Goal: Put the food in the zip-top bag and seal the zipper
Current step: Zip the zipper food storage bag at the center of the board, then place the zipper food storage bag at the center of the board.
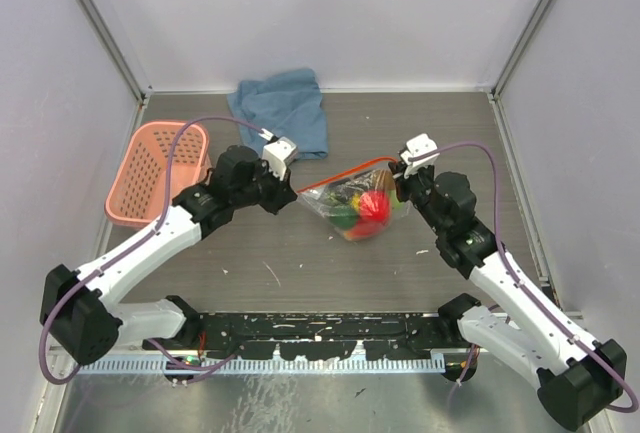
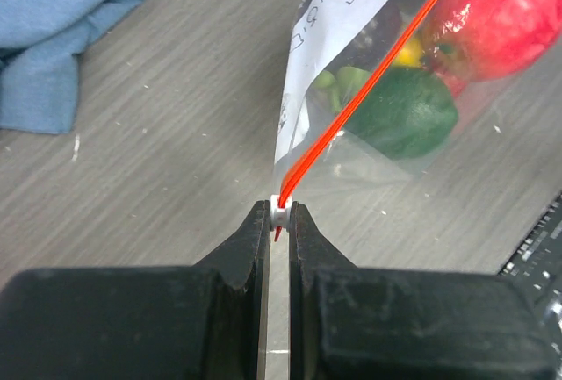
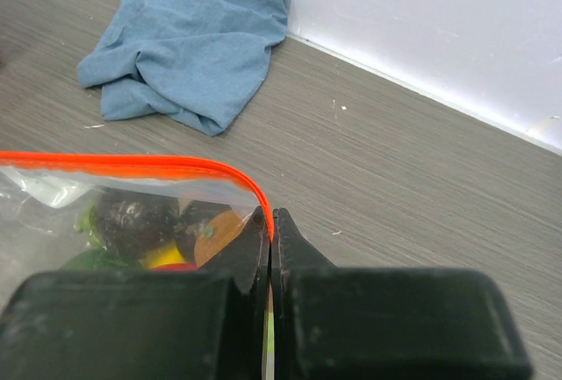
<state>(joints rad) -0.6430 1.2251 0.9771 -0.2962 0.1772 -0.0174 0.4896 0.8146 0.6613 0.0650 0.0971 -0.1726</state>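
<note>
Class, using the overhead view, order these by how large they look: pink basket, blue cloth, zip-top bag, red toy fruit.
1. pink basket and blue cloth: too alike in that view to separate.
2. zip-top bag: smaller than both.
3. red toy fruit: smallest, inside the bag.

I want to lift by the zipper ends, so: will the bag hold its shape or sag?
Probably sags: the zip-top bag is thin clear film, creased around the food. Its rounded pieces would likely roll to the lowest point and swing. The zipper, pinched by the left gripper and the right gripper, looks the stiffest part, yet may slip.
</note>
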